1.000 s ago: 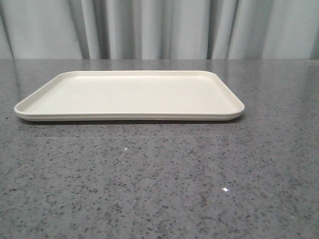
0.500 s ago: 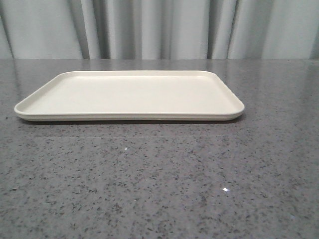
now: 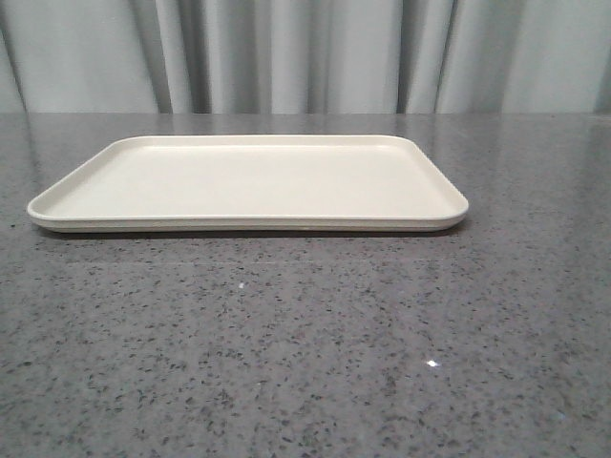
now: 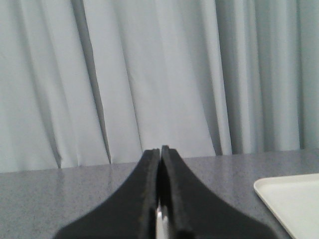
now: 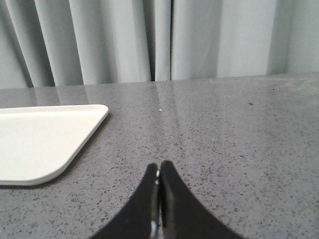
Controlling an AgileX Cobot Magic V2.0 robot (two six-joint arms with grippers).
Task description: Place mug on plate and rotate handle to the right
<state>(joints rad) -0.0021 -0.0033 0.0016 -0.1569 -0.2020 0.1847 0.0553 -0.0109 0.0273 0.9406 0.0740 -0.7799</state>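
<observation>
The plate point(image 3: 248, 181) is a cream rectangular tray lying flat on the grey speckled table, with nothing on it. A corner of it shows in the left wrist view point(image 4: 294, 201) and a larger part in the right wrist view point(image 5: 40, 139). The mug and its handle are out of view in every frame. My left gripper point(image 4: 160, 150) is shut and empty, off the plate's left side. My right gripper point(image 5: 159, 166) is shut and empty over bare table to the right of the plate. Neither gripper shows in the front view.
The grey speckled table point(image 3: 305, 353) stretches in front of the plate and to both sides. Pale pleated curtains point(image 3: 305, 57) hang behind the table's far edge.
</observation>
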